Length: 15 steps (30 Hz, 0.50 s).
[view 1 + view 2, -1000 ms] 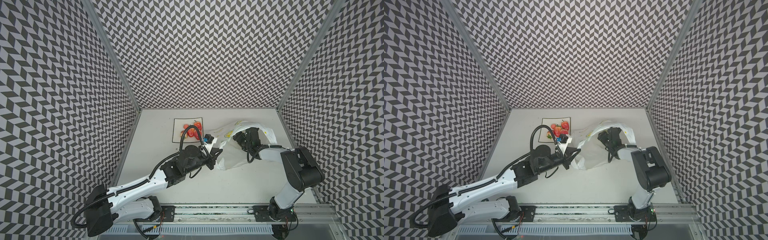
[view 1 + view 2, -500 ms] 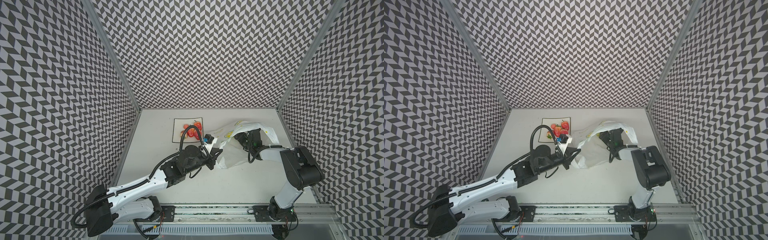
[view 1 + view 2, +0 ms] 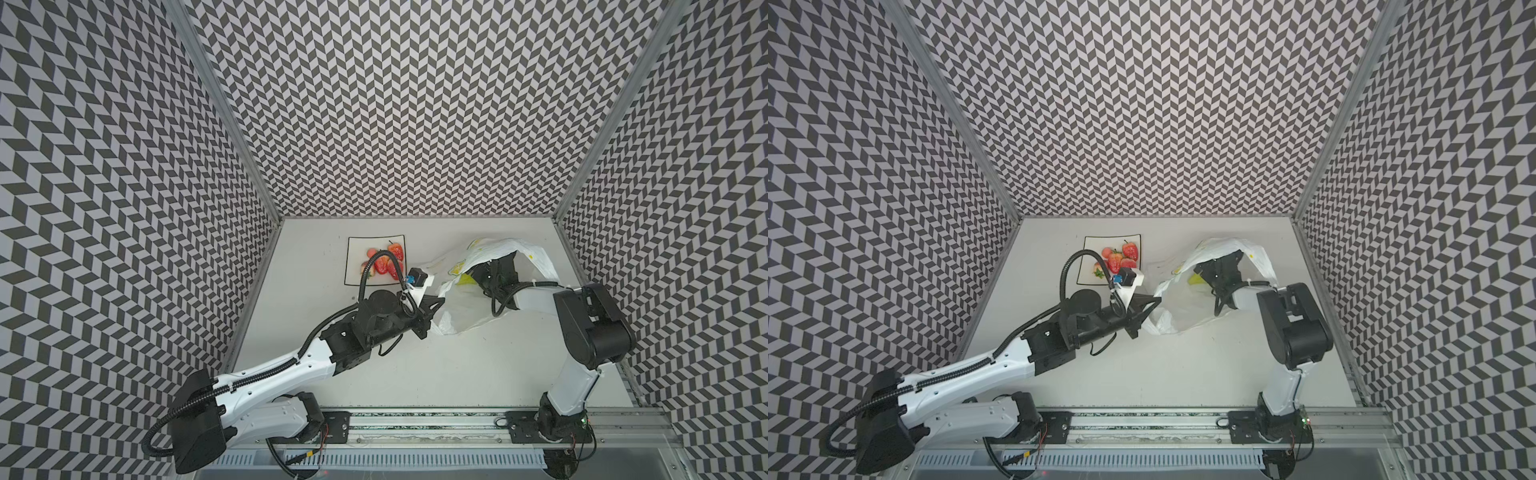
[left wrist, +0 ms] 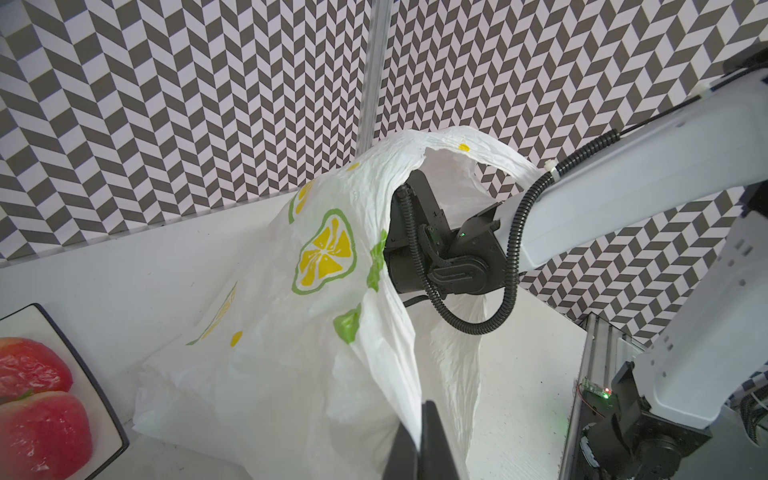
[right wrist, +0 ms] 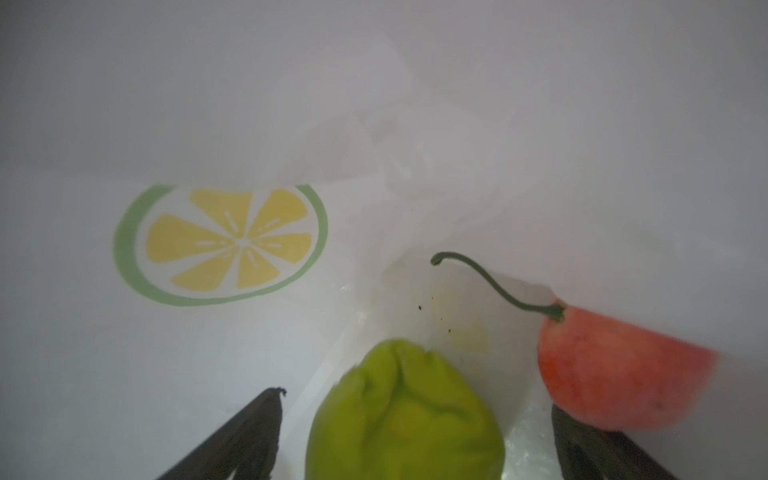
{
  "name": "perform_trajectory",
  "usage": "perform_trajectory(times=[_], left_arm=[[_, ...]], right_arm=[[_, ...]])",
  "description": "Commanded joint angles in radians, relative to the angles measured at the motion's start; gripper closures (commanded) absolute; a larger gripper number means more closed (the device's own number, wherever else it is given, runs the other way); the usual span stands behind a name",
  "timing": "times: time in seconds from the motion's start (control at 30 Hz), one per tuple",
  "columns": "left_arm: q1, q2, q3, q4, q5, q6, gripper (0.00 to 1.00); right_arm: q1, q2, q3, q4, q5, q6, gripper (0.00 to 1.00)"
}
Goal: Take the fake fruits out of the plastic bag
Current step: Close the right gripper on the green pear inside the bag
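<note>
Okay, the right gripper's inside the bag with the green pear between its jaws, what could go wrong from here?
Closing the open right gripper on the pear could pinch a fold of the plastic bag too. The cherry sits right by one finger and may get caught or knocked aside. The left gripper holds only a thin pinch of the bag's rim, which might slip.

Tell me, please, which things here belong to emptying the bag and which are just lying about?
Belong to the job: plastic bag; pear and cherry, both inside it; other fruits, already on the plate; left gripper, shut on the bag's edge; right gripper, open, the pear between its fingers.
Just there: plate, table, base rail, patterned walls.
</note>
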Motion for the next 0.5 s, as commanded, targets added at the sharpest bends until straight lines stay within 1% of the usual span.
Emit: perform_trajectory(times=[0.0,0.1,0.2,0.33,0.47], left_arm=[[0.003,0.0,0.035,-0.008,0.007,0.011,1.0],[0.003,-0.001,0.035,-0.01,0.004,0.013,1.0],[0.003,0.0,0.035,-0.011,0.003,0.013,1.0],[0.003,0.003,0.035,-0.007,0.004,0.013,1.0],[0.003,0.004,0.035,-0.008,0.005,0.013,1.0]], right_arm=[[0.022,0.03,0.046,-0.062,0.041,-0.011,0.04],[0.037,0.044,0.062,-0.096,0.05,-0.031,0.09],[0.061,0.05,0.087,-0.145,0.06,-0.069,0.09],[0.087,0.049,0.107,-0.206,0.109,-0.092,0.1],[0.092,0.069,0.12,-0.228,0.122,-0.089,0.17]])
